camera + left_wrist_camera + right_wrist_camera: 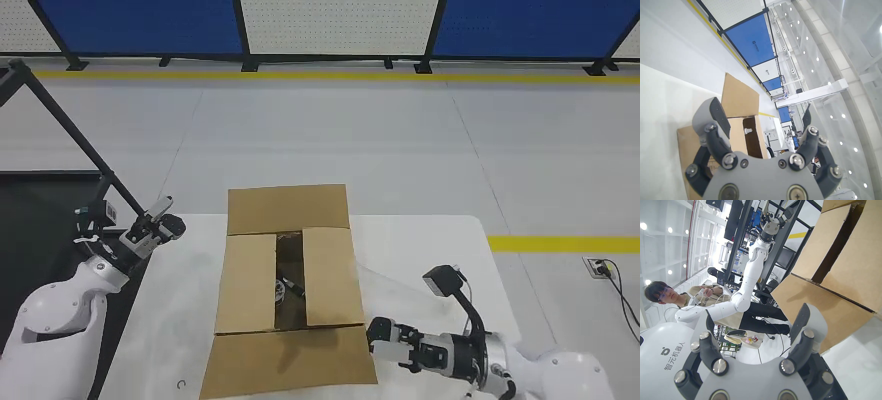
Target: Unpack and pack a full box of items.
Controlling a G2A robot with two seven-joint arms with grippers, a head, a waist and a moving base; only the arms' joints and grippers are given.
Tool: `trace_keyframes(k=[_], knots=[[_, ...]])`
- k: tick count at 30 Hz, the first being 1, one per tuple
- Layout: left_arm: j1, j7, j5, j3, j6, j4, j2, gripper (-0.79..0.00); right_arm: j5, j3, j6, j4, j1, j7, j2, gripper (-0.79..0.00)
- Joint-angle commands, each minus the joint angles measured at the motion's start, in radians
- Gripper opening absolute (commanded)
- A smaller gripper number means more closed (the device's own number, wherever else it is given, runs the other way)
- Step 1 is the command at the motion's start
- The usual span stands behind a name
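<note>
My left gripper hangs empty with fingers spread at the table's left edge. My right gripper, fingers likewise apart, sits just beside the near right corner of the cardboard box. The box stands mid-table, side flaps folded down with a gap between them, and a small white item shows in the gap.

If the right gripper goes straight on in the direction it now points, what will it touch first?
Most likely the near flap of the cardboard box, just ahead of the right gripper. Height is unclear, so it might pass above it.
</note>
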State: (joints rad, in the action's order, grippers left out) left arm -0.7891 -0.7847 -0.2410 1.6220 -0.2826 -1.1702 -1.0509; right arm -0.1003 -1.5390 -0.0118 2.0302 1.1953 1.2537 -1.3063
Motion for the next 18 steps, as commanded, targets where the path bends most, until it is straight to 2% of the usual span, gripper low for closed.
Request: trace_keyframes(k=[1, 10, 12, 15, 18], knots=[[0.000, 0.000, 0.000, 0.000, 0.000, 0.000, 0.000, 0.000, 0.000, 0.000, 0.000, 0.000, 0.000, 0.000, 0.000, 0.000], [-0.006, 0.002, -0.003, -0.003, -0.007, -0.014, 0.000, 0.000, 0.000, 0.000, 0.000, 0.000, 0.000, 0.000, 0.000, 0.000], [-0.007, -0.013, 0.006, -0.008, -0.024, -0.025, 0.002, 0.000, -0.013, 0.012, 0.026, -0.001, 0.018, -0.037, 0.001, 0.000], [0.020, -0.020, 0.048, -0.025, -0.070, 0.000, 0.004, 0.000, -0.094, 0.017, 0.079, -0.031, 0.014, -0.024, 0.004, 0.000], [0.070, -0.032, 0.082, -0.055, -0.117, 0.064, 0.004, 0.000, -0.148, 0.010, 0.121, -0.062, 0.005, 0.003, 0.010, 0.000]])
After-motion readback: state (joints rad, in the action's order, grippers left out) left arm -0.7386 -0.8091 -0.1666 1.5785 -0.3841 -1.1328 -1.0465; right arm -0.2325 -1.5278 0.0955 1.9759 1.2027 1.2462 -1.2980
